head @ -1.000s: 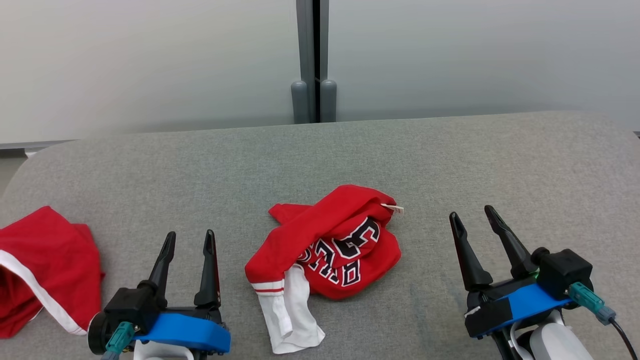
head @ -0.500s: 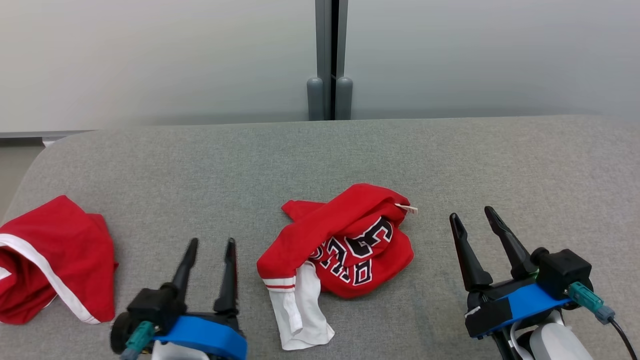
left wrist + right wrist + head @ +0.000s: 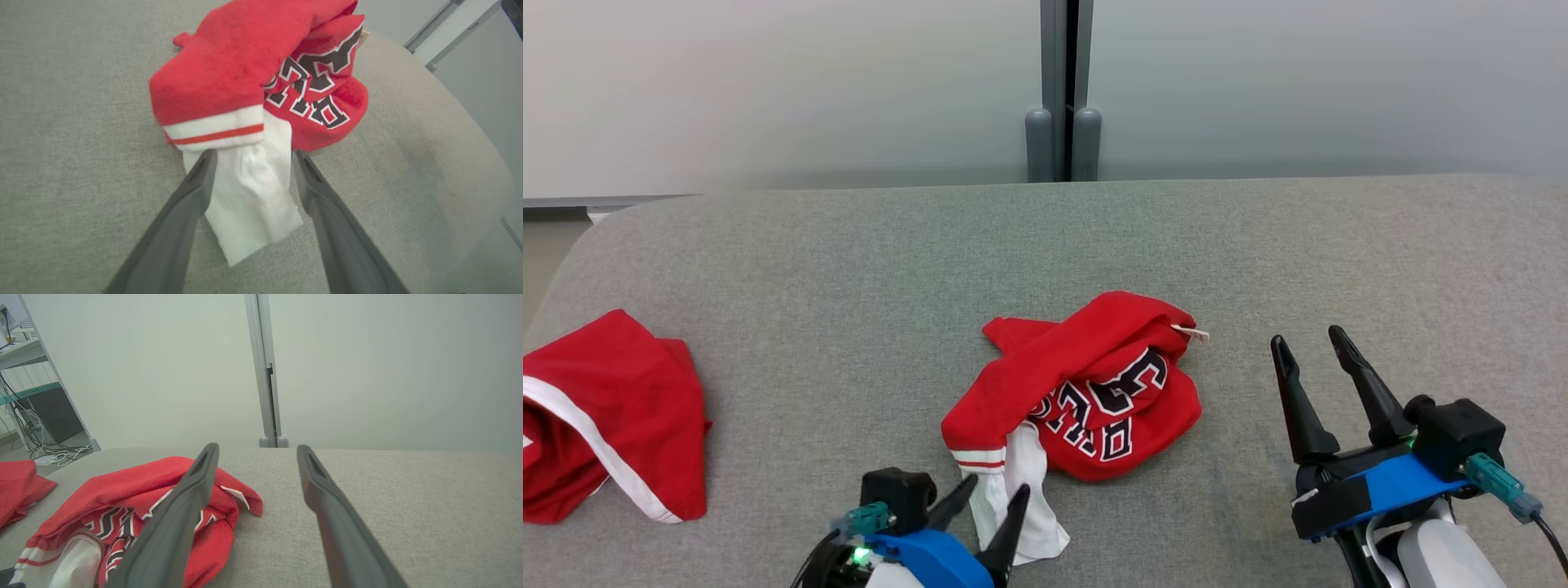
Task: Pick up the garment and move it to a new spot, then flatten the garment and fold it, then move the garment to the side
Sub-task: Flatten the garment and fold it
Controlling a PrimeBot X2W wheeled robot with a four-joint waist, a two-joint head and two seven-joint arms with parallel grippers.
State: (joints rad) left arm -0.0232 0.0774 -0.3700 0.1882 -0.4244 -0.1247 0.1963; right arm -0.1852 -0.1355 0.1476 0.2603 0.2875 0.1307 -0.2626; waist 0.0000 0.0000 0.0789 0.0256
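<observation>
While the crumpled red garment with black-and-white lettering (image 3: 1086, 392) lies bunched near the middle of the grey fabric-covered tabletop (image 3: 849, 269), the left end effector (image 3: 253, 154) sits low at the heap's near edge. Its two dark fingers are spread wide, one on either side of the white cloth flap (image 3: 249, 196) that spills out below the red-and-white striped cuff (image 3: 216, 130). Nothing is gripped. The fingers straddle the flap, and whether their tips touch the tabletop cannot be told. The right end effector (image 3: 1305, 336) stands well apart to the garment's right, also spread wide and empty.

I judge this to be the approach to the first pickup, so the whole task lies ahead. The main risk is a thin grasp. If the fingers close on the white flap alone, the heavier red bulk may hang from one loose layer, slide out during the lift, or be dragged rather than carried. A closure too low could pinch the tabletop's covering together with the cloth and tug at it. A closure too high could miss the flap, since it lies flat and soft. A second red garment with a white stripe (image 3: 613, 408) rests at the tabletop's left end, well apart. A move to that side could land one piece on the other and tangle them.
</observation>
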